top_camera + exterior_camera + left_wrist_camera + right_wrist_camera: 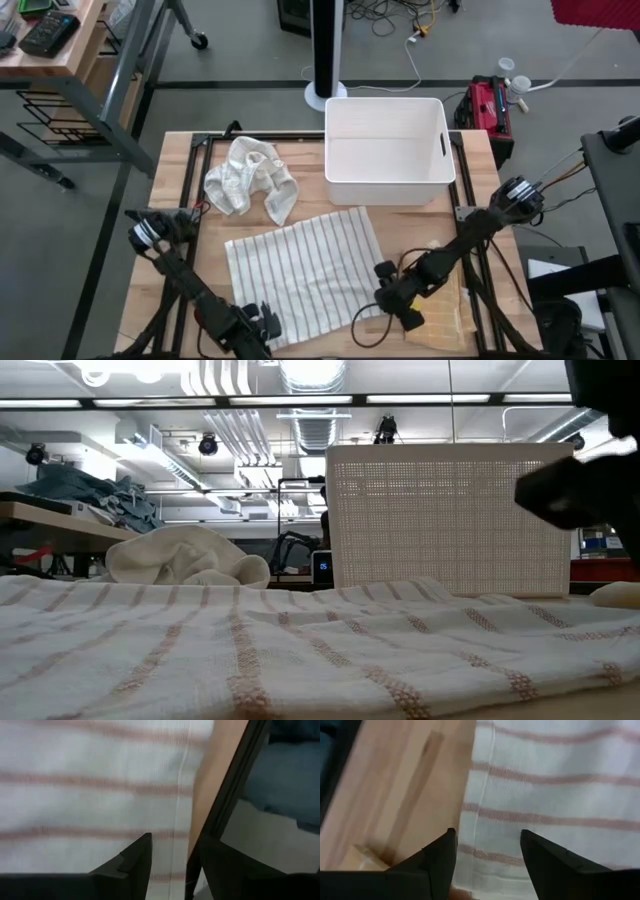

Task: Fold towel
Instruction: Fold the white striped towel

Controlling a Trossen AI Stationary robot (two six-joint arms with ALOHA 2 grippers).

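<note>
Grey floor surrounds a pale wooden surface framed by black rails, seen from straight above. On it a striped towel lies spread flat, a rough rectangle turned slightly askew; its long axis runs from the near left corner up toward the far right, and its thin stripes run roughly with the short sides. Behind it stands a white bin, and left of the bin sits a crumpled white cloth. The left gripper is at the towel's near left corner, the right gripper at its near right edge.

From surface height, the towel fills the foreground as a low rippled sheet, stripes running away from the viewer. The cloth rises as a heap behind it at left, the bin as a tall perforated wall at centre right. A dark arm part hangs in at the right edge. Ceiling lights and shelving show beyond.

Past the left wrist, the towel covers most of the view, its hemmed edge lying close to the surface rim. The left fingers stand apart above that hem, gripping nothing.

Past the right wrist, the towel's edge runs between the right fingers, with bare wood beside it. These fingers are spread wide, one over the wood and one over the fabric, holding nothing.
</note>
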